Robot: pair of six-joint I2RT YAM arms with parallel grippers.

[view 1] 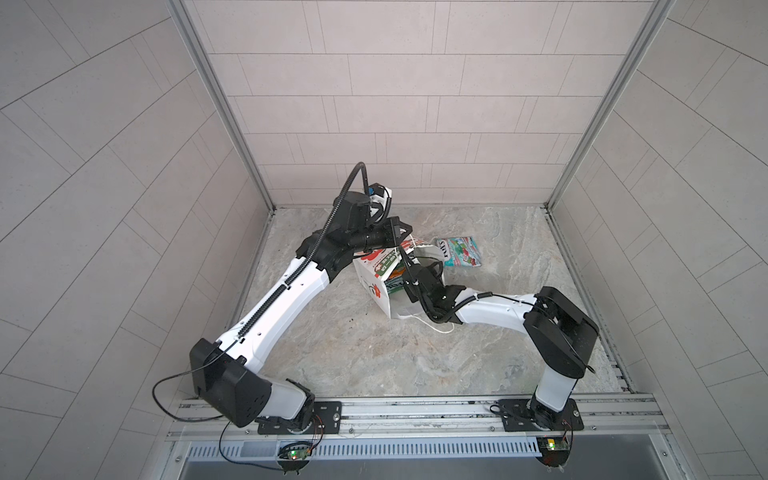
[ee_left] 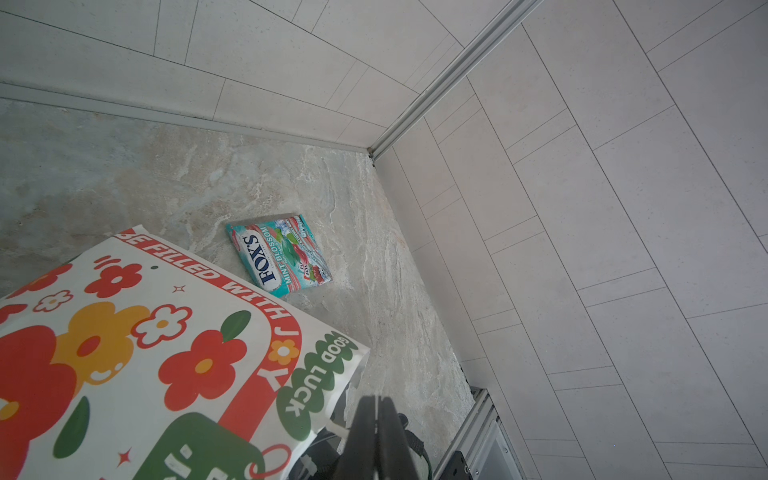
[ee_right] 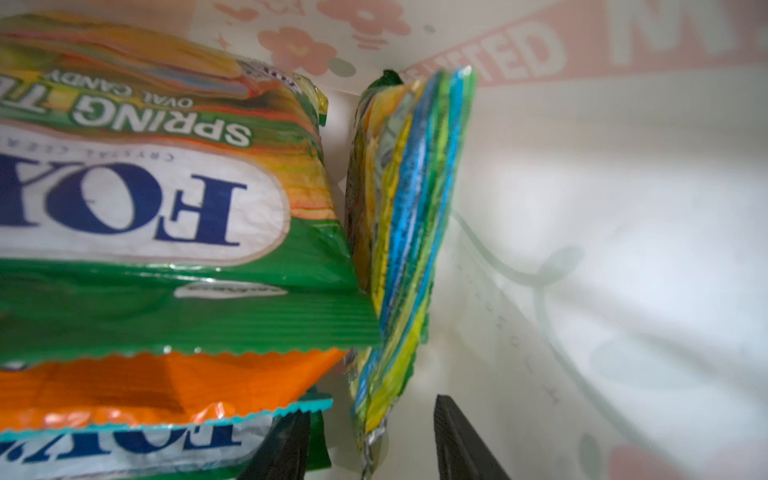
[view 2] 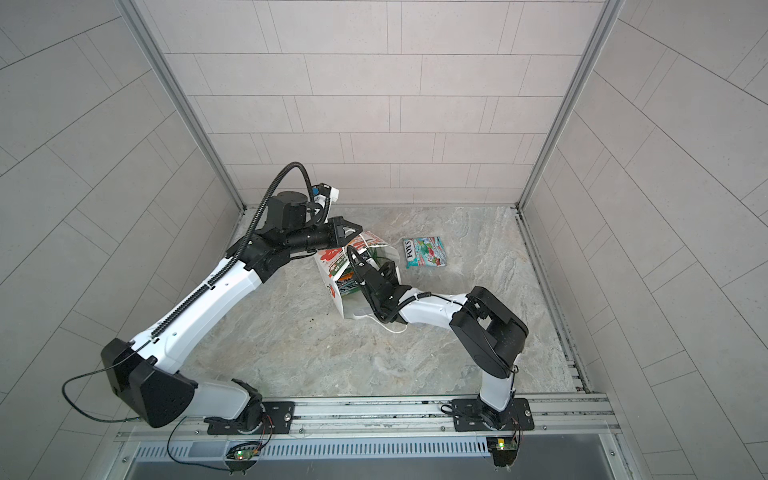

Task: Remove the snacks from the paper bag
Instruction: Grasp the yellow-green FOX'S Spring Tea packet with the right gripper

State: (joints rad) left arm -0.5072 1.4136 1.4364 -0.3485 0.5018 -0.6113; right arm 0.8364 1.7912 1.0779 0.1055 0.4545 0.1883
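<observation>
The paper bag (view 1: 374, 272) (view 2: 330, 270) (ee_left: 137, 353) lies tilted on the table, its mouth towards the right arm. My left gripper (view 1: 404, 233) (view 2: 352, 231) (ee_left: 376, 401) is shut on the white cord handle at the bag's raised upper rim. Reaching into the mouth, my right gripper (view 1: 430, 268) (view 2: 384, 270) (ee_right: 374, 440) is open, one jaw on each side of a yellow-green snack packet (ee_right: 407, 228) that stands on edge. Beside that packet lies a stack: a green packet (ee_right: 166, 208), an orange one (ee_right: 166, 382) and a teal one (ee_right: 124, 444). A teal-red packet (view 1: 459, 251) (view 2: 427, 251) (ee_left: 279, 255) lies on the table outside.
Tiled walls (view 1: 374, 124) close the marble table (view 1: 353, 353) at the back and on both sides. A metal rail (view 1: 415, 409) with both arm bases runs along the front edge. A loose white cord handle (view 1: 436, 328) trails from the bag under the right forearm.
</observation>
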